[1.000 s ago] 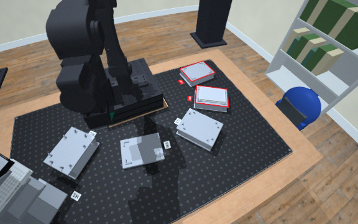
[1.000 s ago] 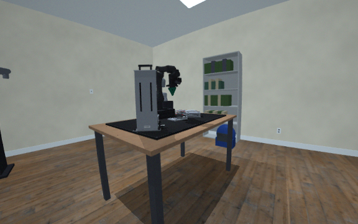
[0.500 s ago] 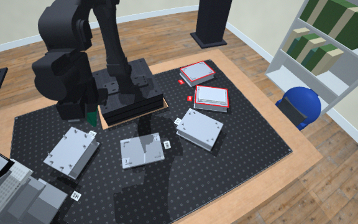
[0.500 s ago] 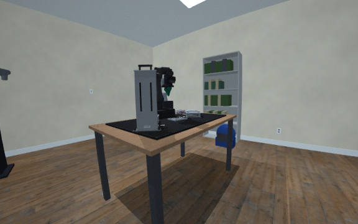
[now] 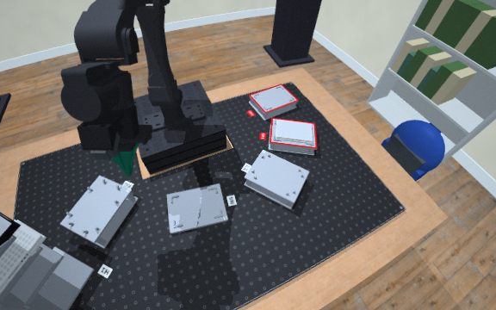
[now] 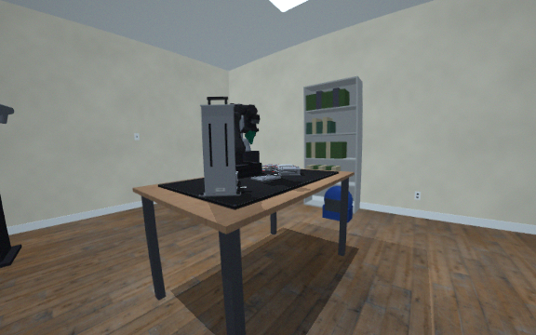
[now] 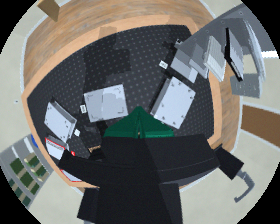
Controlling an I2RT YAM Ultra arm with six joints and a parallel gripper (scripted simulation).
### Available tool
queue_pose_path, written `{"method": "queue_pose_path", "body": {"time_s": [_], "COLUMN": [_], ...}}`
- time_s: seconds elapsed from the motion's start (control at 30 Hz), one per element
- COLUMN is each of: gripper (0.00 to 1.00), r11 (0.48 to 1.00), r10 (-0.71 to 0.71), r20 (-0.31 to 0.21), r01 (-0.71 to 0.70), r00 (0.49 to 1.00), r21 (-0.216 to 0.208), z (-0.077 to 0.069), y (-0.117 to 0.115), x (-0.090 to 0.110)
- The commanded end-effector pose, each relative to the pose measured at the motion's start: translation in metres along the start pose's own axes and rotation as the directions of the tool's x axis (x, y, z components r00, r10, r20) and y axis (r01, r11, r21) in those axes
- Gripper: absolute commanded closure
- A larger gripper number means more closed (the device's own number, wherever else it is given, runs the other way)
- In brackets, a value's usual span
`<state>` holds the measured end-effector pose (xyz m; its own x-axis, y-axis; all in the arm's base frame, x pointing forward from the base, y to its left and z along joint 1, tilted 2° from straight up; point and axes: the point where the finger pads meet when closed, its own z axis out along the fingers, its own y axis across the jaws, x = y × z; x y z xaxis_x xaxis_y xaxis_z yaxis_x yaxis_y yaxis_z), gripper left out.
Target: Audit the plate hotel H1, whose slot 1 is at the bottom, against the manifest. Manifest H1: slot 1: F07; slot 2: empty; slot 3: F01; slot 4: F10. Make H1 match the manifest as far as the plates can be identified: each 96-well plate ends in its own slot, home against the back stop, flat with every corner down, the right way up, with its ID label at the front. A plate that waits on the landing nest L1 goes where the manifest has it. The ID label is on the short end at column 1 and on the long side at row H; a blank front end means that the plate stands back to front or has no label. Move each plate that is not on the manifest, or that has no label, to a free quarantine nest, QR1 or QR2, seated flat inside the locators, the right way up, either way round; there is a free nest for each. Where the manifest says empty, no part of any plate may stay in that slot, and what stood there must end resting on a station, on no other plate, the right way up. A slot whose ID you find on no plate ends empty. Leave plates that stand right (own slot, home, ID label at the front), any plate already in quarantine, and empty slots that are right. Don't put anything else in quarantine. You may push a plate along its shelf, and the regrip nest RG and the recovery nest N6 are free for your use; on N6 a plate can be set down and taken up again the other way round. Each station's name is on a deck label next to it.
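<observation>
From the top view, the end effector [image 5: 126,161] is hanging clenched on nothing, its green fingers pressed together and pointing down over the black mat [image 5: 274,241], just left of the arm's base block [image 5: 196,103]. The plate hotel H1 [image 5: 11,258] is sitting at the lower left corner of the counter [image 5: 420,215], with its deck label [image 5: 105,270] beside it. Three grey nests are lying between: one [image 5: 95,208] nearest the hotel, one [image 5: 194,207] in the middle, one [image 5: 277,176] to the right. Two red-rimmed nests are sitting behind; the nearer one [image 5: 293,134] is carrying a plate, the farther one [image 5: 272,99] appears bare. The labels are too small to read here.

From the exterior view, the hotel [image 6: 219,149] is showing only its slotted back wall, so the slots and plate labels are hidden. The end effector [image 6: 250,136] is hanging high behind it, well above the deck.

From the wrist view, the green fingertips are meeting at the centre, with nests below and the hotel [image 7: 224,50] off to the upper right.

Judging from this, the step in hand is the audit approach: the arm should be turning toward the hotel's open front, keeping well above the nests, and the fingers should be spreading before reaching any shelf.
</observation>
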<state>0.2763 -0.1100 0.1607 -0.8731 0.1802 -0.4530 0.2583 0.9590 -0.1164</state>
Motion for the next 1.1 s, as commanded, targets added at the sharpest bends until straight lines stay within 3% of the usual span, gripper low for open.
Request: {"method": "queue_pose_path", "body": {"time_s": [0.0, 0.5, 0.57, 1.07], "gripper": [1.0, 1.0, 1.0, 1.0], "r11": [0.999, 0.978, 0.978, 0.932], "r10": [0.041, 0.167, 0.167, 0.267], "r20": [0.086, 0.28, 0.28, 0.467], "r01": [-0.043, -0.195, -0.195, -0.349], "r00": [0.995, 0.945, 0.945, 0.843], "r21": [0.022, 0.076, 0.076, 0.097], "z": [-0.0068, -0.007, -0.007, -0.0072], "y": [-0.0051, -0.0051, -0.0051, -0.005], "x": [-0.0183, -0.0184, -0.0184, -0.0183]}}
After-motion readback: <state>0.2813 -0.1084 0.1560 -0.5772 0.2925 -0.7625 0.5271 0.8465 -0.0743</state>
